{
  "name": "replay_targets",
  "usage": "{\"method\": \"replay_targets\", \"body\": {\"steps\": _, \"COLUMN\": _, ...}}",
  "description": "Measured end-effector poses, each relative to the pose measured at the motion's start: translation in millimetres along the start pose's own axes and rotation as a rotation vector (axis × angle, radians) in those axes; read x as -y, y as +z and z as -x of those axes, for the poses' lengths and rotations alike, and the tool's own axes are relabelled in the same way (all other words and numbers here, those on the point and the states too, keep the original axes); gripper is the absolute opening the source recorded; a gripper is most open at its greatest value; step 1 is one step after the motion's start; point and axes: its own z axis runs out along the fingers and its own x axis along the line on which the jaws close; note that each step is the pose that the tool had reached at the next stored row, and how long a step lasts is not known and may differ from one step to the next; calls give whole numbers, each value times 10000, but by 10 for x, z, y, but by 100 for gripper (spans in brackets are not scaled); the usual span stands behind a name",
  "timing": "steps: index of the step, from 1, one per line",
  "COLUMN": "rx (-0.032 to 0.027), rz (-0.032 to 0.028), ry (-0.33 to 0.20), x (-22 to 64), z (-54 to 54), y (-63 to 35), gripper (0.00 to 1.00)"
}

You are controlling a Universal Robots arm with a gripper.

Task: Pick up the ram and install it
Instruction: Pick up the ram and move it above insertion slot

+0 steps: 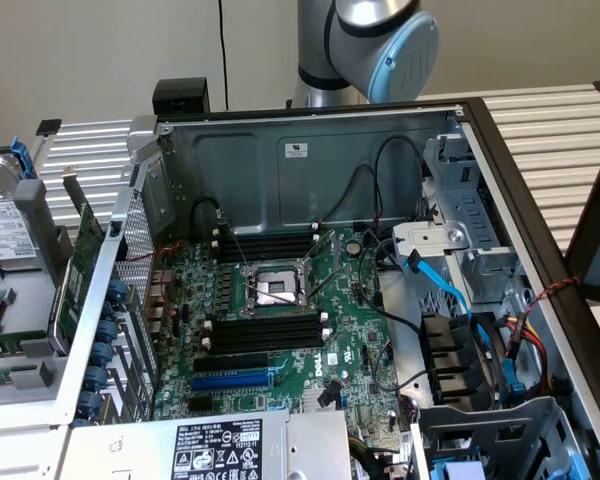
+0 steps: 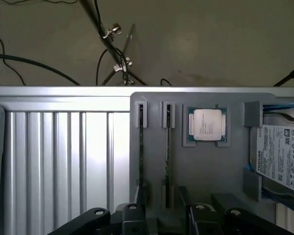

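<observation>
Two ram sticks [image 2: 167,147] stand edge-on in tray [image 2: 206,171] — end effector [image 2: 166,216] partly cropped.

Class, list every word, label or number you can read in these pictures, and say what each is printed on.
"TOSHIBA": hard drive label.
"DELL": motherboard.
Too small to read: power supply label, case sticker, processor print.

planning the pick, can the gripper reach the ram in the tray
Probably yes: two ram sticks stand uncovered in the tray, and the gripper faces them, jaws open.
</observation>
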Motion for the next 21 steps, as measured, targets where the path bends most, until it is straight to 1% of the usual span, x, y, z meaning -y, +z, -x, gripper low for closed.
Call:
{"method": "replay_targets", "body": {"steps": 9, "rx": 0, "rz": 4, "ry": 0, "x": -1, "z": -36, "y": 164, "gripper": 39}}
{"method": "replay_targets", "body": {"steps": 14, "rx": 0, "rz": 5, "ry": 0, "x": -1, "z": -102, "y": 255, "gripper": 39}}
{"method": "replay_targets", "body": {"steps": 19, "rx": 0, "rz": 5, "ry": 1, "x": 0, "z": -112, "y": 345, "gripper": 39}}
{"method": "replay_targets", "body": {"steps": 21, "rx": -2, "rz": 9, "ry": -1, "x": 0, "z": -134, "y": 381, "gripper": 39}}
